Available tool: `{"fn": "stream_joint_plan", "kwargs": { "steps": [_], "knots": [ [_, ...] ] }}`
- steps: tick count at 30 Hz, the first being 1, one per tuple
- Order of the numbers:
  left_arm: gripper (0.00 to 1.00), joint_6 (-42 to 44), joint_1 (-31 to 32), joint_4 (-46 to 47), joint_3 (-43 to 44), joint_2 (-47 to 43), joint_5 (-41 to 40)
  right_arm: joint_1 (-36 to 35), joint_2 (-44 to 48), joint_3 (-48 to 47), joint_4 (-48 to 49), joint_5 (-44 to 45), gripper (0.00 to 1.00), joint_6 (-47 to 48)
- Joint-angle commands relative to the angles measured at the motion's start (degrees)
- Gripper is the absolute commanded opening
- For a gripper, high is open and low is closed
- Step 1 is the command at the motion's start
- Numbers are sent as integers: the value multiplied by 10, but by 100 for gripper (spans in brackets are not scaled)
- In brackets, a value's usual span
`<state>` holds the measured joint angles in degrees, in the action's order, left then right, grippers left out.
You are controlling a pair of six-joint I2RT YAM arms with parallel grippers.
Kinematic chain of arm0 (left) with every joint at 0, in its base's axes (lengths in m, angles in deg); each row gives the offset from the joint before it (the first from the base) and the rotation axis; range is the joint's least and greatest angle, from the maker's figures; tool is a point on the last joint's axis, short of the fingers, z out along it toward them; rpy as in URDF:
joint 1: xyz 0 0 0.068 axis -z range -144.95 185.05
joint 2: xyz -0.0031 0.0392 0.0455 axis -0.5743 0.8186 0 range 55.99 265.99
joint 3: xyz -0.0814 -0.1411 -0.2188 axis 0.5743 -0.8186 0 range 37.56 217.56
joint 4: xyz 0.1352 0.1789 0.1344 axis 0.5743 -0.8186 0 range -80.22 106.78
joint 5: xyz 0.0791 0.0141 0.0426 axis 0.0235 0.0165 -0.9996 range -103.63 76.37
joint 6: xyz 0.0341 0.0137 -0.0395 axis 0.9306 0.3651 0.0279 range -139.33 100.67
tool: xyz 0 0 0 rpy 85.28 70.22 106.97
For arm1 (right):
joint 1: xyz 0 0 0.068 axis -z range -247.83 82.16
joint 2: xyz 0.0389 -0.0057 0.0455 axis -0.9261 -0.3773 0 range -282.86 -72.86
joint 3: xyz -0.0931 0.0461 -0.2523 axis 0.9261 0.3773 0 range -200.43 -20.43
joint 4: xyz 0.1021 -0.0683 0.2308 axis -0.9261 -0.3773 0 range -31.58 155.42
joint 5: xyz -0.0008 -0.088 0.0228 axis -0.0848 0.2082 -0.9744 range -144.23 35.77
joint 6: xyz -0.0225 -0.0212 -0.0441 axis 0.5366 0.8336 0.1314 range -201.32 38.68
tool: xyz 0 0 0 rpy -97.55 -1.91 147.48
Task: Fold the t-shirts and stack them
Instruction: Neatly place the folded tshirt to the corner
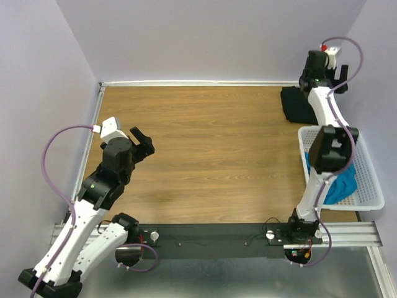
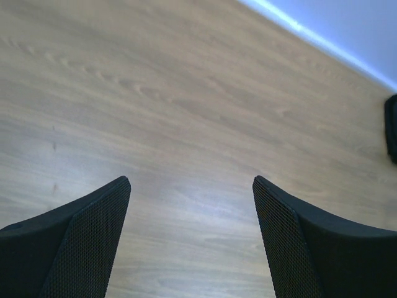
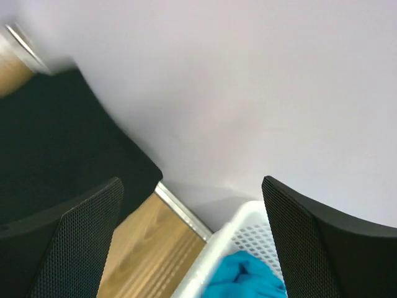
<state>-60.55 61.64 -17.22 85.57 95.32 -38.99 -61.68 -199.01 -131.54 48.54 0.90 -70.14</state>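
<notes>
The black t-shirt (image 1: 295,104) lies folded on the table in the far right corner. It also shows in the right wrist view (image 3: 56,155) and as an edge in the left wrist view (image 2: 392,127). The teal-blue t-shirt (image 1: 342,182) lies bunched in the white basket (image 1: 368,180), and shows in the right wrist view (image 3: 245,280) too. My right gripper (image 1: 338,79) is open and empty, raised by the right wall at the far right corner. My left gripper (image 1: 144,144) is open and empty over bare table at the left (image 2: 191,181).
The white lattice basket (image 3: 245,233) stands at the table's right edge, close to the right wall. Lilac walls close the table in on the left, back and right. The wooden tabletop (image 1: 211,149) lies between the arms.
</notes>
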Motion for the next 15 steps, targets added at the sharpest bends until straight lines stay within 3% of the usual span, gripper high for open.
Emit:
{"fn": "stream_joint_plan", "kwargs": {
  "steps": [1, 6, 12, 15],
  "knots": [
    [88, 40, -3, -16, 52, -32, -71, -29, 175, 47, -31, -90, 100, -73],
    [90, 78, -4, -27, 82, -84, -155, -31, 414, 146, -103, -205, 100, -157],
    [92, 131, -2, -1, 86, -177, -224, -31, 692, 278, -110, -325, 100, -170],
    [92, 141, -2, 19, 76, -225, -236, -31, 785, 320, -125, -347, 100, -166]
  ]
}}
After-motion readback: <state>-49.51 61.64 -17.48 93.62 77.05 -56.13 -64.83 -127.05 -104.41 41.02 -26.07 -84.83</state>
